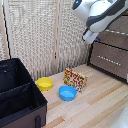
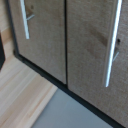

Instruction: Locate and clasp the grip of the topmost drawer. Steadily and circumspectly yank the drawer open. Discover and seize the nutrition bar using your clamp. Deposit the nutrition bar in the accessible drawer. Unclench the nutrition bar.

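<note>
The dark brown dresser stands at the exterior view's right. Its topmost drawer [image 1: 119,26] is shut, above the matching lower drawer [image 1: 110,59]. My clamp [image 1: 89,36], on the white arm, hangs just in front of the topmost drawer; its fingers are too small and blurred to read. The wrist view shows two shut drawer fronts side by side, each with a silver bar handle [image 2: 112,45] [image 2: 23,20]. I cannot tell which is the upper one, and no fingers show there. The nutrition bar [image 1: 75,79] stands on edge on the wooden table, behind the blue bowl [image 1: 67,93].
A yellow bowl [image 1: 44,83] sits to the exterior view's left of the bar. A large black open bin [image 1: 17,95] fills the lower left. A woven screen [image 1: 45,35] stands behind the table [image 1: 100,107].
</note>
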Robot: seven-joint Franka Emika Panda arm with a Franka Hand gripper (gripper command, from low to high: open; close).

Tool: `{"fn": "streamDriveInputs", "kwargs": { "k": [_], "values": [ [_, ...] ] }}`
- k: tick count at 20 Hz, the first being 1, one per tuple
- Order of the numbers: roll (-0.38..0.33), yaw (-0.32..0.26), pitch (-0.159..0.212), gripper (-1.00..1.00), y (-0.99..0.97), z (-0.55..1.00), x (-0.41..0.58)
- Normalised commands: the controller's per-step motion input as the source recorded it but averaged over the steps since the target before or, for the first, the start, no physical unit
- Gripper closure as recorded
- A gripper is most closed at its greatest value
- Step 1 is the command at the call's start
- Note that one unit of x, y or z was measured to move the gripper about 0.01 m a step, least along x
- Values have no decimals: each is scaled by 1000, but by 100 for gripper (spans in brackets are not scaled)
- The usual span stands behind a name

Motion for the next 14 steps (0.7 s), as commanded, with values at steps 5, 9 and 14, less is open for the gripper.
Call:
{"fn": "streamDriveInputs", "kwargs": {
  "k": [5,9,14],
  "values": [
    [-258,-71,46,-100,-581,163,215],
    [-243,-32,48,-100,-516,0,266],
    [-230,-6,62,-100,-494,0,216]
  ]
}}
